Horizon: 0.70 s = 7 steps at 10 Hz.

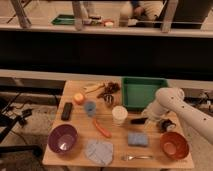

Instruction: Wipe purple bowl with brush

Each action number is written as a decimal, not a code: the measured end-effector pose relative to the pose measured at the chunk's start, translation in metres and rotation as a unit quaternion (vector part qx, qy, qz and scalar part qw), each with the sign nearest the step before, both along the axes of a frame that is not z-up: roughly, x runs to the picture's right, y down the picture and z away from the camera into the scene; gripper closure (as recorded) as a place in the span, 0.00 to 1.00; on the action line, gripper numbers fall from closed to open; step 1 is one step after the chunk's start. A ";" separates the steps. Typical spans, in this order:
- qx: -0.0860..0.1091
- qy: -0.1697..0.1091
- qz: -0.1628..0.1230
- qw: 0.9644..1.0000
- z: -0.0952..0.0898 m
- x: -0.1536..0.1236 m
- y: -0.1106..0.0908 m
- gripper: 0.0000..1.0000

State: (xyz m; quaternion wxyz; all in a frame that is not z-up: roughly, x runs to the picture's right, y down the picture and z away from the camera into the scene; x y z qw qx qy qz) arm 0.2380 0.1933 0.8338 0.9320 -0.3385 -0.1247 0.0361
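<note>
The purple bowl [62,138] stands upright at the table's front left corner. The brush [138,120] is a slim black tool lying flat right of a white cup [119,114], near the table's middle. My gripper [149,118] is at the end of the white arm [169,100] that reaches in from the right. It hangs low over the table at the right end of the brush, far from the purple bowl. Whether it touches the brush is unclear.
A green tray [143,93] sits at the back right and an orange-brown bowl [174,144] at the front right. A blue sponge [137,139], silver fork [136,157], grey cloth [99,151], red-orange stick [102,128], blue cup [90,107], orange fruit [78,98] and black block [66,110] lie about.
</note>
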 end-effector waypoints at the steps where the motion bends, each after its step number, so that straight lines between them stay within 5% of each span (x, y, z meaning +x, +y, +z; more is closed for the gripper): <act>1: -0.001 0.000 -0.001 1.000 0.001 -0.001 0.001 0.44; 7: -0.003 0.000 -0.003 1.000 0.007 -0.004 0.008 0.44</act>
